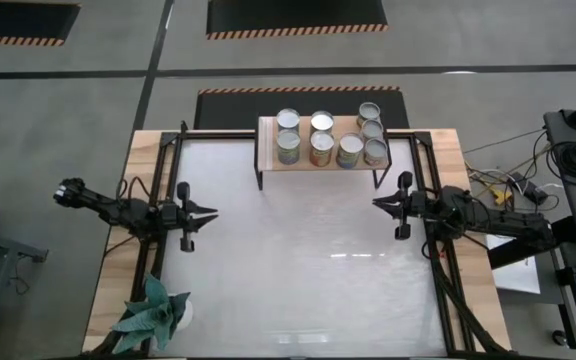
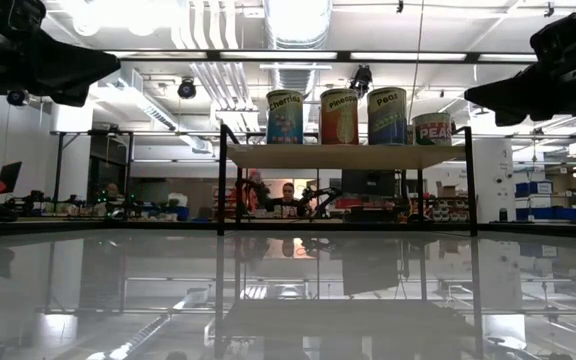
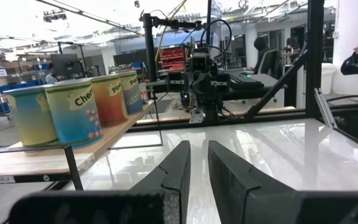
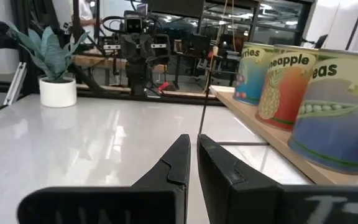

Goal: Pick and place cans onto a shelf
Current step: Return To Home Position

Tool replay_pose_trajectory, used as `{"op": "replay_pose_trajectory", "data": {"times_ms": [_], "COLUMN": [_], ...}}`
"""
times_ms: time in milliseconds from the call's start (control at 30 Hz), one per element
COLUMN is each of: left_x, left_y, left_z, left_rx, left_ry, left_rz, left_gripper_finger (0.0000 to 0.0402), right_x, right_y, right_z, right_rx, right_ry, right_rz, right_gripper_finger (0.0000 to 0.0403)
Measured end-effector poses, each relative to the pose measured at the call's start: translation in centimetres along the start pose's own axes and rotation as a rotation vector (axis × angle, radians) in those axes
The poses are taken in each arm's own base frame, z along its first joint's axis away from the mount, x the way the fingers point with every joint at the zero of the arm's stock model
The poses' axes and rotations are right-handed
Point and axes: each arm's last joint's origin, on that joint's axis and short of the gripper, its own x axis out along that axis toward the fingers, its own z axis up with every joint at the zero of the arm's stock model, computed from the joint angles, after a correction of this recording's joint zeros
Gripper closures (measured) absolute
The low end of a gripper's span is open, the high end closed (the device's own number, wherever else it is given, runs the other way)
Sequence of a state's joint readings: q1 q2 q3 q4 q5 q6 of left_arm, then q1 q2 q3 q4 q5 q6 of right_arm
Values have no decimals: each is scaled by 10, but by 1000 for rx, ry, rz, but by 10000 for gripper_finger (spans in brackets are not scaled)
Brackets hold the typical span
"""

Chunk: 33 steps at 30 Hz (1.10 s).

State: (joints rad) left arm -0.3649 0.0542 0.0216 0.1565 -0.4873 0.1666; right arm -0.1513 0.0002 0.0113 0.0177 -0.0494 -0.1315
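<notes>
Eight small round cans (image 1: 321, 148) with shiny metal tops stand on the light-wood shelf (image 1: 268, 160), which has thin black legs and sits at the far edge of the table (image 1: 298, 270). The glossy white top is open between the arms. Left gripper (image 1: 211, 212) and right gripper (image 1: 377, 203) are both clenched and empty, one near each side edge.

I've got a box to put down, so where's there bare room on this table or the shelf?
The white table is bare from the shelf forward, between the left pincer and right pincer, apart from the plant at its near left corner. The shelf is crowded: cans fill nearly all of it.
</notes>
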Motion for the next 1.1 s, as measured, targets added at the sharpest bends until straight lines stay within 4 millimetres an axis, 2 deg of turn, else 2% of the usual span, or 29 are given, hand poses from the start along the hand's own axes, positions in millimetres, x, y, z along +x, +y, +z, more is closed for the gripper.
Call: {"op": "replay_pose_trajectory", "data": {"times_ms": [1100], "left_x": [0], "left_y": [0], "left_z": [0], "left_rx": [1], "left_ry": [2], "left_rz": [0], "left_gripper_finger": [362], "right_x": [2], "right_y": [0], "right_z": [-2], "right_rx": [2], "right_ry": [27], "right_rz": [6], "right_gripper_finger": [385]}}
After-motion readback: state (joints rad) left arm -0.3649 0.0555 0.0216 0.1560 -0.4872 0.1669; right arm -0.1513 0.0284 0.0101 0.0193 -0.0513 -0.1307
